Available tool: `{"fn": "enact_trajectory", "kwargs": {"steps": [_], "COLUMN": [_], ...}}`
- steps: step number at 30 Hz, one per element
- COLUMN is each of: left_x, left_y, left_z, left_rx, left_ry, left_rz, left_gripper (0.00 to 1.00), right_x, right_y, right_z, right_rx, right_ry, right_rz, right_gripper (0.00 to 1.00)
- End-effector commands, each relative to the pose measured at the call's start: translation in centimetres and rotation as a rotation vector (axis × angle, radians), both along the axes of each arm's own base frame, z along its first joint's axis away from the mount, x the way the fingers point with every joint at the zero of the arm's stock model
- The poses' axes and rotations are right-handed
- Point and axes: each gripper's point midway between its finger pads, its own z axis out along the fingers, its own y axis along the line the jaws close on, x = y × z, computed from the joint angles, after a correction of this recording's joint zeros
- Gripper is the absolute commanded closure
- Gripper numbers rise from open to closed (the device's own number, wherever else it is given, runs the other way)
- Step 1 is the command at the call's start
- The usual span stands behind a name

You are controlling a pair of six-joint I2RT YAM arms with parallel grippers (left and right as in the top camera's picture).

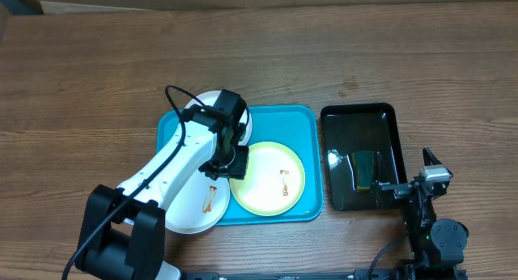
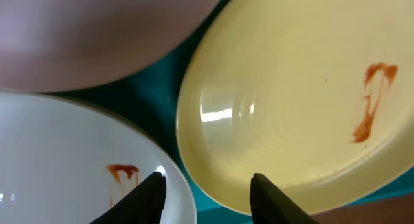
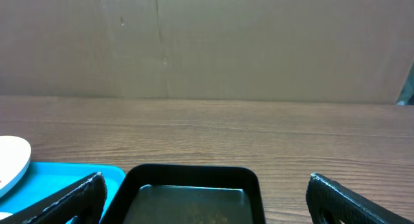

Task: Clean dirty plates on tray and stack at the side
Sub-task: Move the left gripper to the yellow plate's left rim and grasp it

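The turquoise tray [image 1: 291, 122] holds three plates: a white plate [image 1: 202, 102] at its back left, a white plate [image 1: 194, 211] with a brown smear at its front left, overhanging the rim, and a pale yellow plate [image 1: 271, 179] with a brown smear on the right. My left gripper [image 1: 233, 160] hovers low where the plates meet. In the left wrist view its jaws stand partly apart [image 2: 207, 185], one finger over the smeared white plate [image 2: 58, 153], the other over the yellow plate [image 2: 291, 88], nothing clamped between. My right gripper [image 1: 413, 183] stands open at the front right.
A glossy black tray [image 1: 360, 154] lies right of the turquoise one, with a green-yellow sponge [image 1: 366, 168] in it. In the right wrist view the black tray [image 3: 194, 175] sits between the wide-open fingers. Bare wooden table surrounds both trays.
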Motion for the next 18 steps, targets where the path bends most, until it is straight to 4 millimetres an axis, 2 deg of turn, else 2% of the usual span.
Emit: {"fn": "enact_trajectory", "kwargs": {"steps": [1,5,9,18], "left_x": [0.1,-0.2,-0.5,0.4], "left_y": [1.1,0.4,0.1,-0.7], "left_z": [-0.8,-2.2,-3.0,-3.3], "left_rx": [0.058,0.011,-0.017,-0.039], "left_ry": [-0.025,-0.030,-0.033,-0.082], "left_rz": [0.034,0.034,0.033,0.022], "left_gripper": [0.56,0.60,0.71,0.71], "right_x": [0.0,0.0,0.0,0.0], "right_y": [-0.2,-0.2,-0.2,-0.2], "right_z": [-0.2,-0.2,-0.2,-0.2], "right_rx": [-0.001,-0.001,-0.001,-0.001], "right_ry": [-0.004,-0.004,-0.004,-0.004], "right_rz": [-0.010,-0.010,-0.010,-0.010], "right_gripper": [0.00,0.00,0.00,0.00]}}
